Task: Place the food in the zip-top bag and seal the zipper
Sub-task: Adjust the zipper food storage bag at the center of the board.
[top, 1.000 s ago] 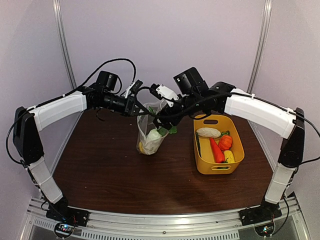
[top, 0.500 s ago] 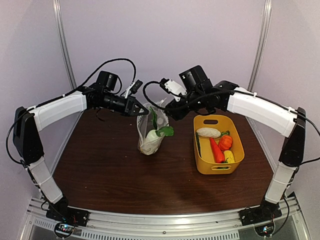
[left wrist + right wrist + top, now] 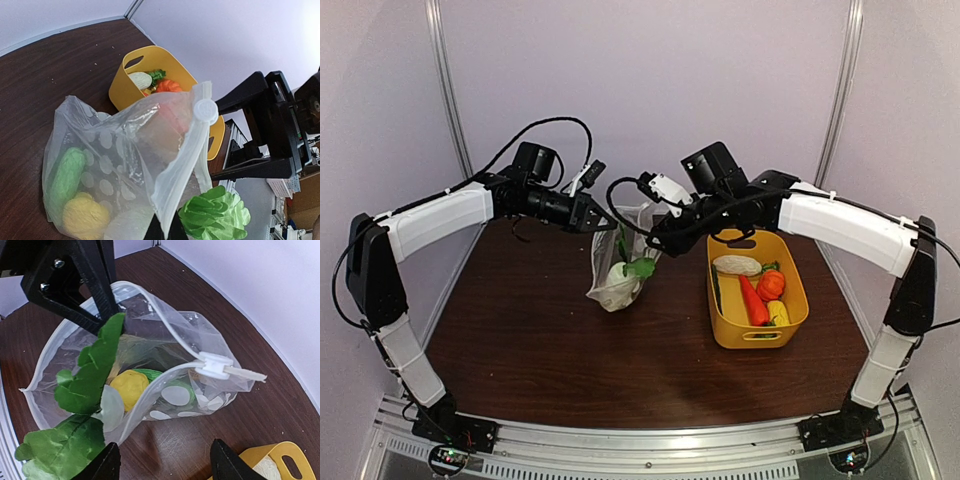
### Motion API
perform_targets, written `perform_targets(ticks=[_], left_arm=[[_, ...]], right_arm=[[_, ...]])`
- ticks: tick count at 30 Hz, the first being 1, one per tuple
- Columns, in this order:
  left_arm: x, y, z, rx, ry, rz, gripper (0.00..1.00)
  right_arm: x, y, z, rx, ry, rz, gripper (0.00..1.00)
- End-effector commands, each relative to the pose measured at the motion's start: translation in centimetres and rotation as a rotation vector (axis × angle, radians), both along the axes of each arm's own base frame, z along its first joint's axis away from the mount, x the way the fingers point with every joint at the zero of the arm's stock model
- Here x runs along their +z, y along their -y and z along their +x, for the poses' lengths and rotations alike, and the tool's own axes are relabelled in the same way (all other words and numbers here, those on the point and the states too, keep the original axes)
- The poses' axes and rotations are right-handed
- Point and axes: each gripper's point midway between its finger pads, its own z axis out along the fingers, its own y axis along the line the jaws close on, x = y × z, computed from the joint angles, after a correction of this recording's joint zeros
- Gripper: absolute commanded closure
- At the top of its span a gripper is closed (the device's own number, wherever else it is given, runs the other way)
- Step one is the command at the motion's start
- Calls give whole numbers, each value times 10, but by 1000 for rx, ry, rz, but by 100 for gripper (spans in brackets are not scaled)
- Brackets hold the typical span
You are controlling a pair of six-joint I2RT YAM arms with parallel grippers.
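Observation:
The zip-top bag (image 3: 612, 284) stands open on the table, leaning left, and my left gripper (image 3: 603, 224) is shut on its rim. In the left wrist view the jaws (image 3: 164, 231) pinch the zipper strip (image 3: 186, 152) below the white slider (image 3: 205, 110). Inside the bag lie food pieces: a yellow one (image 3: 129, 387), a green one (image 3: 66, 172) and a white vegetable whose green leaves (image 3: 94, 371) stick out of the mouth. My right gripper (image 3: 655, 243) hovers open just right of the bag, with nothing between its fingers (image 3: 107, 465).
A yellow basket (image 3: 793, 272) stands right of the bag. It holds a white piece (image 3: 737, 265), a red one (image 3: 753, 302), an orange one (image 3: 771, 284) and a yellow one (image 3: 779, 313). White walls close the table's back and sides.
My right gripper drew back a little from the leafy white vegetable in the bag and narrowed its jaws. The bag has sagged to the left. The left arm kept still.

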Motion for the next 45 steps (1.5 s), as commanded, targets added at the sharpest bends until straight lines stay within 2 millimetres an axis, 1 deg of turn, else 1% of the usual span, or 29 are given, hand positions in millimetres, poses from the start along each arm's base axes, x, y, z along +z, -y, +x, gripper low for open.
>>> perform_targets(ticks=[1,3,5,9,12,14,15,16,18,21,23,25,27,28,29,30,31,32,33,34,35,36,38,39,40,41,43,44,45], left_arm=[[12,2,1,-23,36,-24,100],[10,4,0,-28,28,-25,100],[9,4,0,-30,25,-24,100],[7,4,0,-33,19,-23,100],[8,5,-1,-44,11,-31,100],[10,5,-1,-40,11,-33,100],[10,6,0,-38,7,-33,100],[10,6,1,-33,6,-33,100],[12,8,1,-25,5,-31,100],[19,9,3,-8,6,-35,100],[21,7,9,31,3,-19,100],[19,3,17,104,-5,34,100],[10,-3,26,209,27,181,100],[7,-5,28,241,74,266,100],[-2,-10,35,276,121,350,100],[-14,-17,43,304,155,422,100],[-27,-27,54,346,169,491,100],[-36,-25,54,332,148,509,100],[-36,-16,48,291,113,486,100],[-27,-6,41,264,98,441,100],[-12,1,36,266,116,407,100],[2,7,34,280,149,378,100],[30,9,35,323,199,326,100],[38,6,38,349,223,314,100],[44,1,43,384,246,318,100],[48,-1,42,402,232,316,100],[67,18,23,311,206,236,100],[68,22,19,316,223,242,100],[62,17,26,350,249,277,100]], right_arm=[[2,-7,-15,69,-36,52,38],[-8,-8,-10,50,-51,42,41],[-10,-12,-9,53,-65,44,47],[3,-15,-7,53,-57,81,48],[5,-11,8,-23,-27,70,53],[-1,-11,16,-50,-37,54,57],[-6,-13,18,-55,-51,49,60],[-10,-15,18,-56,-67,47,68],[-20,-17,19,-73,-102,42,86],[-26,-15,19,-101,-143,40,92],[-19,-10,19,-129,-166,66,96],[-4,-4,17,-152,-176,108,96],[21,3,13,-182,-168,167,100],[33,8,10,-198,-166,200,100],[43,11,9,-211,-163,229,100],[46,16,11,-237,-175,247,100],[44,19,14,-258,-208,269,100],[38,22,18,-278,-260,291,100],[34,24,21,-290,-315,325,100],[33,25,22,-291,-360,358,100],[31,27,25,-302,-384,373,100],[23,30,31,-322,-397,365,100],[4,37,43,-354,-442,347,100],[-1,41,50,-368,-461,362,100],[-1,46,57,-382,-474,386,100],[5,50,61,-381,-482,417,100],[23,50,59,-337,-475,468,100],[29,49,57,-323,-461,477,100],[31,48,57,-314,-447,477,100]])
